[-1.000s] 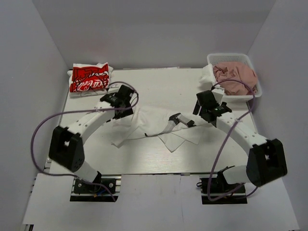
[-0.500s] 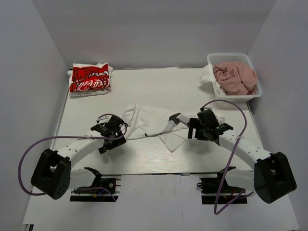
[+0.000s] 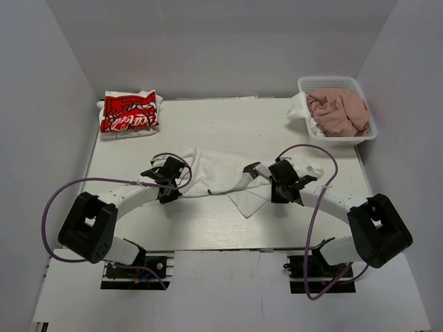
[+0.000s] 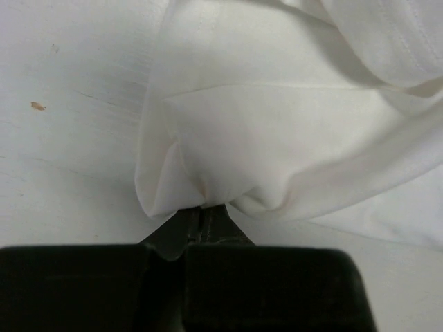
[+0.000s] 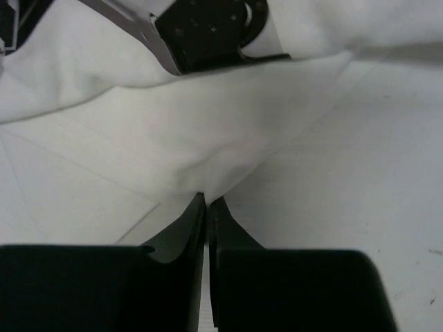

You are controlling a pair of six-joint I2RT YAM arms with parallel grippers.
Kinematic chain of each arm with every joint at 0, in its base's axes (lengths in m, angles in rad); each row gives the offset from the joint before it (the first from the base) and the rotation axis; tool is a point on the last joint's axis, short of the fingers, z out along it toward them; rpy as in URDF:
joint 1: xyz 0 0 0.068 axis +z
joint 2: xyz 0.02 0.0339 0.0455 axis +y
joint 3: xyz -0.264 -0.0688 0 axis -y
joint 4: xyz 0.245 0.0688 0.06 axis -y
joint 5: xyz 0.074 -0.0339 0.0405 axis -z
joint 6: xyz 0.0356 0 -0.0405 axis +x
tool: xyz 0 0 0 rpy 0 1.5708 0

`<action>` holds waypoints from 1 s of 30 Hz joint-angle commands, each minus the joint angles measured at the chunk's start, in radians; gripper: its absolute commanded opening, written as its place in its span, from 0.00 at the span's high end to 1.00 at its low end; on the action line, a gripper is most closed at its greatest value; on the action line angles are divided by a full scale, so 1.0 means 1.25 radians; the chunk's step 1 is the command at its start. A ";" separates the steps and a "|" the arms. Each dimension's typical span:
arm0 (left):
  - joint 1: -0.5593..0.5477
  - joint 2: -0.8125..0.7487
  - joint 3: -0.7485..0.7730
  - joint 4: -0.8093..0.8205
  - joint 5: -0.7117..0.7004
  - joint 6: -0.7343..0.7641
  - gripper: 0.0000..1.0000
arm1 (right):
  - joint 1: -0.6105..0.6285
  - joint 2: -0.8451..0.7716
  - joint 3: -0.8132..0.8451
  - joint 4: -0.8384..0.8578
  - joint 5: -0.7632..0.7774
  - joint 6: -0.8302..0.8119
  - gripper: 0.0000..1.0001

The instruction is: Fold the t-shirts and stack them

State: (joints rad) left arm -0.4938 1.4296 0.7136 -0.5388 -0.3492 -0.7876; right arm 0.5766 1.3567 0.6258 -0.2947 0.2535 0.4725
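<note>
**Pinching the large white t-shirt at two edges**

Grips the large white t-shirt (image 3: 220, 171) from both sides, near the middle of the table (image 3: 235, 124). Holds its left edge with the left pincer (image 3: 182, 183) and its right side with the right pincer (image 3: 275, 188), the cloth lying rumpled and bunched between the two. Leaves a loose flap spread flat on the table towards the near edge, just below the span between the pincers.

From the left wrist: left pincer (image 4: 201, 211) pressed together on a gathered corner of the large white t-shirt (image 4: 277, 138), with folds fanning up and away from the tips and bare table to the left.

From the right wrist: right pincer (image 5: 207, 201) likewise pressed together, nipping a pointed fold of the large white t-shirt (image 5: 138, 145). Shows a dark print (image 5: 208, 28) on the cloth just beyond the pinched fold; places the same print (image 3: 252, 171) just left of the right pincer in the overhead view.

Elsewhere: red-script t-shirt (image 3: 129, 113) folded at the far left corner of the table, well apart from both pincers. Dusty-pink t-shirt (image 3: 338, 112) crumpled inside the basket (image 3: 331, 82) at the far right corner.
</note>
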 commanded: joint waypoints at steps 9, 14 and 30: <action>0.000 -0.345 0.099 0.005 0.044 0.062 1.00 | 0.035 -0.164 0.113 -0.082 0.148 0.016 1.00; 0.000 -0.422 0.206 0.015 0.109 0.079 1.00 | 0.035 -0.377 0.205 -0.059 0.152 -0.016 1.00; 0.000 -0.451 0.796 -0.193 -0.073 0.119 1.00 | 0.031 -0.466 0.827 -0.098 0.210 -0.277 1.00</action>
State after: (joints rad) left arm -0.4938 0.9024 1.6264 -0.7048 -0.3771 -0.6685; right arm 0.6167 0.8089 1.5600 -0.4259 0.5217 0.2241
